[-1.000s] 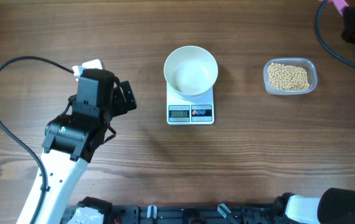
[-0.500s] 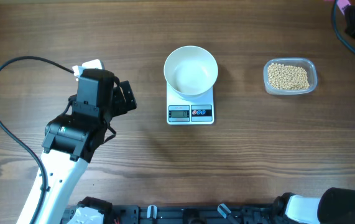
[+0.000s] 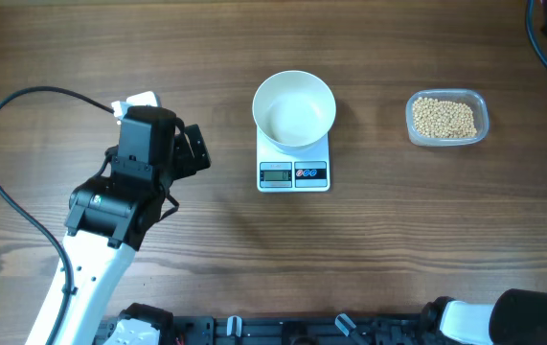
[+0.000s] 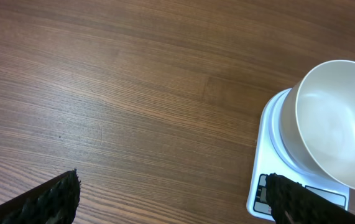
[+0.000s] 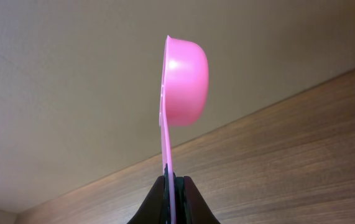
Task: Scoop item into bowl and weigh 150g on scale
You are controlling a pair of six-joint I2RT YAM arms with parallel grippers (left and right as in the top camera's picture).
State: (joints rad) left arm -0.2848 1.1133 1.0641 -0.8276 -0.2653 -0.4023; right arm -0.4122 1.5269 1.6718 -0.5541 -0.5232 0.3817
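The white bowl (image 3: 294, 108) stands empty on the small white scale (image 3: 293, 173) in the middle of the table. The beige beans (image 3: 444, 117) fill a clear plastic tub (image 3: 480, 101) to its right. My left gripper (image 3: 196, 151) hovers left of the scale, open, with nothing between its dark fingertips (image 4: 48, 199). Its wrist view shows the bowl (image 4: 342, 121) and the scale's corner (image 4: 263, 186) at right. My right gripper (image 5: 172, 182) is shut on the thin handle of a pink scoop (image 5: 184, 81), held upright and empty, off the table's far right corner.
A black cable (image 3: 5, 163) loops across the left side of the table. A small white camera is fixed to the left gripper. Dark cables (image 3: 541, 48) hang at the top right corner. A black rail (image 3: 283, 331) runs along the front edge.
The right arm with the pink scoop has drifted up and right, the scoop now out of the overhead view. The left arm, bowl, scale and tub have not moved.
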